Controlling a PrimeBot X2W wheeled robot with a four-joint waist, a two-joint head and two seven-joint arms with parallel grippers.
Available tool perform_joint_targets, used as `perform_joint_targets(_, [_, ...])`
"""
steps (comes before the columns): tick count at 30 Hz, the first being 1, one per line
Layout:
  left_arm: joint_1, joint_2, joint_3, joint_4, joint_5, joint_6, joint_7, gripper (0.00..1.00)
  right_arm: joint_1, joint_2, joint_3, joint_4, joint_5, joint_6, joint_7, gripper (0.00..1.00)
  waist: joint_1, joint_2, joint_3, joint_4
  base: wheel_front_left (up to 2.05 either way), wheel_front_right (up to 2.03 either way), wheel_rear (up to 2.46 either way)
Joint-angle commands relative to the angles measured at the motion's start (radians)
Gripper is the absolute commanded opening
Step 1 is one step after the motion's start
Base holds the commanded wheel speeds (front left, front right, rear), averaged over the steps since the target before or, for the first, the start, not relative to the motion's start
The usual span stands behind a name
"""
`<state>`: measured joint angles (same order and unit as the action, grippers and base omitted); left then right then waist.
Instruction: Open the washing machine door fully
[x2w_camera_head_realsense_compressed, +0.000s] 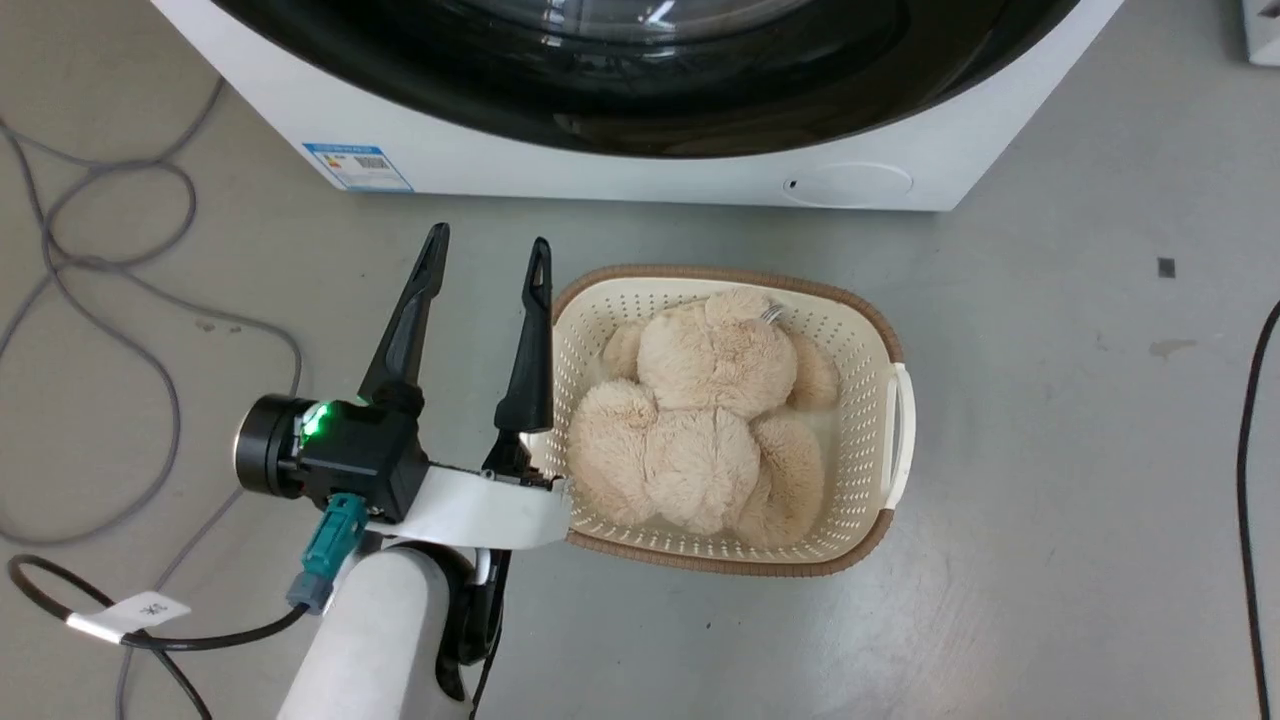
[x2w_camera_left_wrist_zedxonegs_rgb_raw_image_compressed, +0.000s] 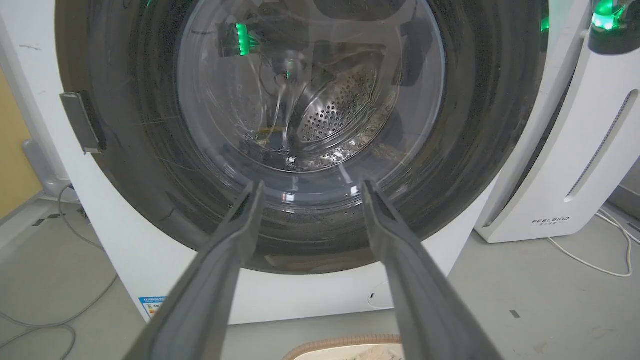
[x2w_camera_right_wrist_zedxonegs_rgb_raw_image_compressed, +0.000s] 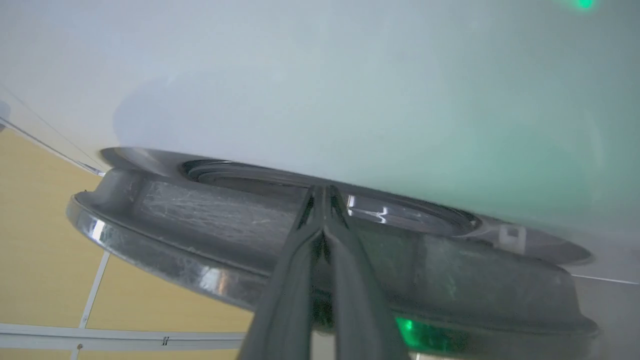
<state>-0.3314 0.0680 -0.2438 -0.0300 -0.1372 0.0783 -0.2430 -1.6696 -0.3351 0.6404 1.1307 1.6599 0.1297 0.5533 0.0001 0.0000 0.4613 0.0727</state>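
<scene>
While the round black-rimmed glass washing machine door (x2w_camera_left_wrist_zedxonegs_rgb_raw_image_compressed: 310, 125) seems barely ajar on the white boxy washing machine (x2w_camera_left_wrist_zedxonegs_rgb_raw_image_compressed: 125, 260), opening looks barely under way. Its fingers pressed together at the door's seam, the right gripper (x2w_camera_right_wrist_zedxonegs_rgb_raw_image_compressed: 322, 192) should next lever outward. The left gripper (x2w_camera_head_realsense_compressed: 489, 238) gapes empty before the machine. One door, two grippers, one cream basket (x2w_camera_head_realsense_compressed: 720, 275), one plush bear (x2w_camera_head_realsense_compressed: 700, 420).

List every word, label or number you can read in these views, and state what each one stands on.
"FEEL…": on the white appliance beside the washing machine; the later letters and the small line beneath are too blurred to be sure of.
Blue label sticker on the washing machine's front: print too small to read.
White tag on a black cable: marks blurred, unreadable.
</scene>
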Motion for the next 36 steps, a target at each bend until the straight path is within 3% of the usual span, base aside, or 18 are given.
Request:
perform_joint_targets(1, [-0.022,-0.006,-0.004,-0.004,-0.021,0.005,-0.011,1.00,-0.052,0.002,0.021,0.028,0.044,0.001,0.025,0.00,-0.0001,0.0000,0.009,0.003,0.00,0.00,0.00])
perform_joint_targets(14, [-0.030,-0.010,-0.005,0.008,-0.018,0.007,-0.019,1.00,-0.045,-0.005,0.088,0.042,0.075,0.001,0.148,0.00,-0.0001,0.0000,0.004,0.003,0.00,0.00,0.00])
perform_joint_targets(36, [0.058,0.001,0.003,0.078,-0.008,-0.003,-0.019,1.00,0.252,-0.018,0.109,-0.123,0.124,0.001,0.249,0.00,-0.0001,0.0000,-0.170,0.008,0.00,0.00,0.00])
